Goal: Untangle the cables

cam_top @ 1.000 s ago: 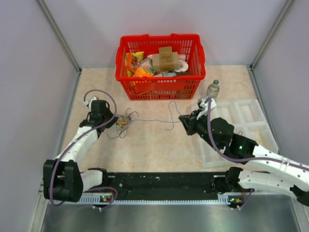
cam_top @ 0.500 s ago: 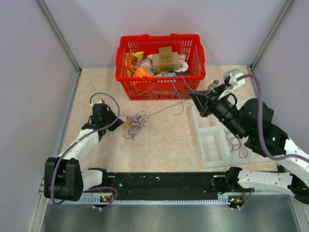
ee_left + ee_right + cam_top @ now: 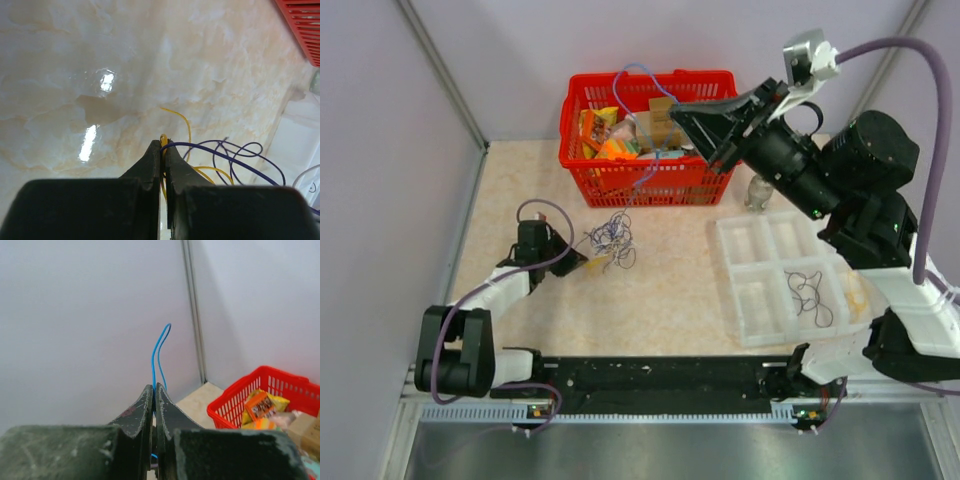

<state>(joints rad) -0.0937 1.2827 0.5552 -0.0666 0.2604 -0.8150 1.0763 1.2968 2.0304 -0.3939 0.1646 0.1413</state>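
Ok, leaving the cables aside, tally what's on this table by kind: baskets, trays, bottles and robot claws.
Red basket: 1
Clear tray: 1
Bottle: 1
Claws: 2, the left claw pinching a yellow cable, the right claw pinching a blue cable
Total: 5

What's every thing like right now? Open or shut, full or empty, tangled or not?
Left gripper: shut on yellow cable.
Right gripper: shut on blue cable, raised high.
Cable tangle: knotted.
Red basket: full.
Clear tray: one dark cable in a compartment.
Bottle: upright.
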